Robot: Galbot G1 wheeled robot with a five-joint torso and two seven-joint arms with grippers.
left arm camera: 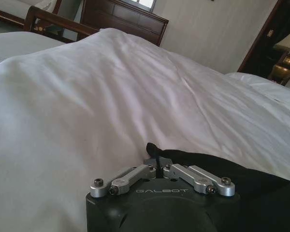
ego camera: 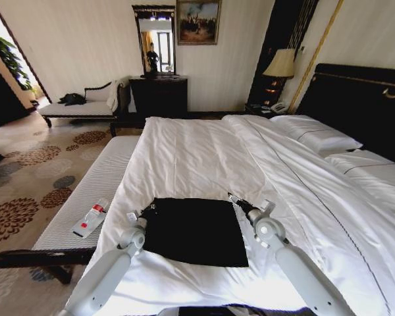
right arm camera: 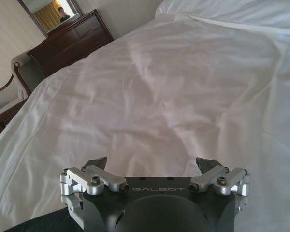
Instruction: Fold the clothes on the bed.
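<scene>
1. The black soft-fabric T-shirt (ego camera: 196, 230) lies as a flat, roughly square panel on the white duvet of the large dark-framed bed (ego camera: 204, 158), near its foot end, between the two arms.
2. The left claw (ego camera: 147, 212) is at the shirt's far left corner; the right claw (ego camera: 236, 199) is just past the far right corner. Each arm is nearest its own corner.
3. The left wrist view shows the left claw (left arm camera: 158, 164) clenched on a pinch of black cloth.
4. The right wrist view shows the right claw (right arm camera: 152, 166) released, jaws spread over bare duvet, with a sliver of the shirt (right arm camera: 38, 223) at the lower left edge.
</scene>
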